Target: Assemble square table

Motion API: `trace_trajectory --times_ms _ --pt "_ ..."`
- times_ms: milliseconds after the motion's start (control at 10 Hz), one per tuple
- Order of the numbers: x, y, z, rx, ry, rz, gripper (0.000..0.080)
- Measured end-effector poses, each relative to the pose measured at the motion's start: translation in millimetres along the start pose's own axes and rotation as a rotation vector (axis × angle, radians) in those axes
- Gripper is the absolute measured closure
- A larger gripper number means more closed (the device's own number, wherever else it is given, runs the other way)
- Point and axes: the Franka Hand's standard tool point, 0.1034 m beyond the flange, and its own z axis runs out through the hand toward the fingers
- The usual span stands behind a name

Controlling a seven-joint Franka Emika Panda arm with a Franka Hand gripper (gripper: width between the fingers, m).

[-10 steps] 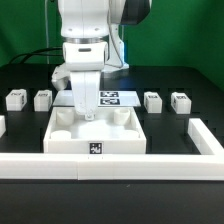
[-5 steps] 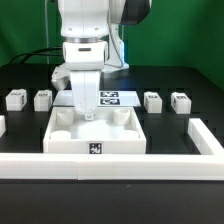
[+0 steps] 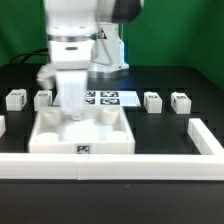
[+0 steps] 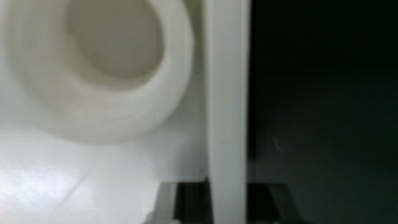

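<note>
The square table's white slab (image 3: 60,138) lies in front of the arm, rim up, with a tag (image 3: 83,150) on its near edge. My gripper (image 3: 75,112) reaches down onto the slab's far rim, shut on that wall. In the wrist view the rim (image 4: 228,100) runs straight between my two dark fingers (image 4: 178,205), and a round corner hole (image 4: 116,50) lies beside it. Two small white leg posts (image 3: 15,99) (image 3: 43,99) stand at the exterior view's left. Two more (image 3: 152,101) (image 3: 180,101) stand at its right.
The marker board (image 3: 112,98) lies flat behind the slab. A long white rail (image 3: 110,166) runs along the front, and another rail (image 3: 206,140) angles back at the exterior view's right. A short white piece (image 3: 2,125) shows at the left edge.
The arm has swung toward the exterior view's left, and the slab has slid left with it. More of the marker board is now uncovered. The leg posts have not moved.
</note>
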Motion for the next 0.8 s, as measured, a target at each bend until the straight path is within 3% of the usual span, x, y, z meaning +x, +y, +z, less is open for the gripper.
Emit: trace_trajectory --times_ms 100,200,300,400,800 --pt "19.5 11.7 1.8 -0.03 0.005 0.058 0.0742" --pt "46.4 1.4 10.1 -0.006 0.02 0.047 0.0742" --pt "51.8 0.2 11.2 0.0 0.022 0.063 0.0742" --pt "46.2 -2.7 13.1 -0.012 0.023 0.066 0.0742" --pt "45.3 -3.2 13.5 -0.01 0.024 0.071 0.0742"
